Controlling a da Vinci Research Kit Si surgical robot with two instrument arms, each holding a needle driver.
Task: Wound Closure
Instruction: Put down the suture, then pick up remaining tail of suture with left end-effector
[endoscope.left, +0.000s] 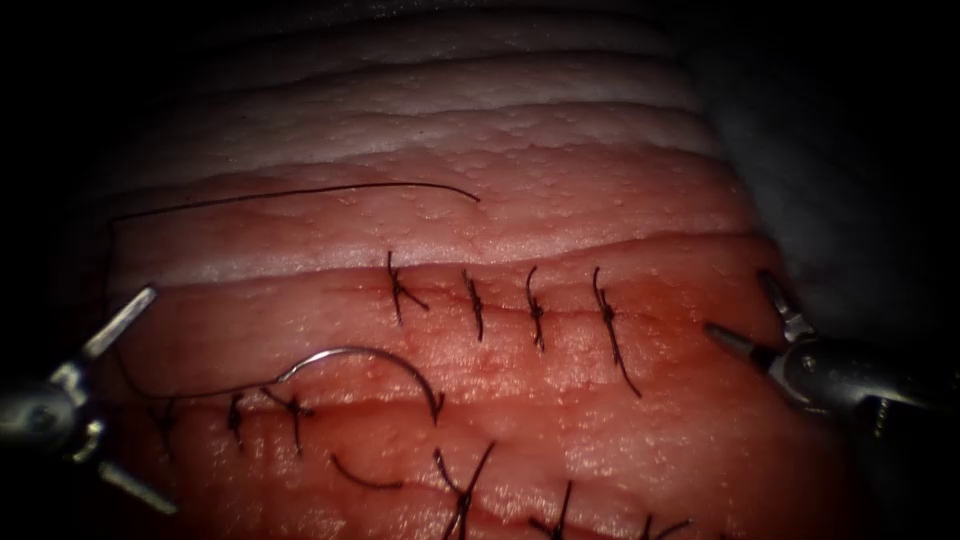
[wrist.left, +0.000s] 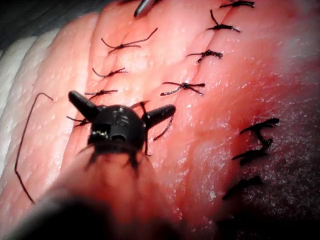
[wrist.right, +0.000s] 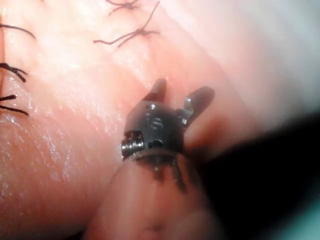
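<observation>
The curved needle lies free on the tissue in the endoscope view, arched over the lower cut; neither tool holds it. Its right end seems to dip into the tissue near a dark spot. Thread runs from its left end leftward, up the tissue's left edge and back across the top. My left tool sits at the lower left with its jaws spread wide and holds nothing. My right tool hovers at the tissue's right edge, jaws apart, also holding nothing. Each wrist view shows the same: left tool, right tool.
Several tied stitches cross the upper cut. More stitches close the lower cut, and others run along the near edge. Short cut thread ends stick out from the knots. The needle's loose thread lies on the pink tissue.
</observation>
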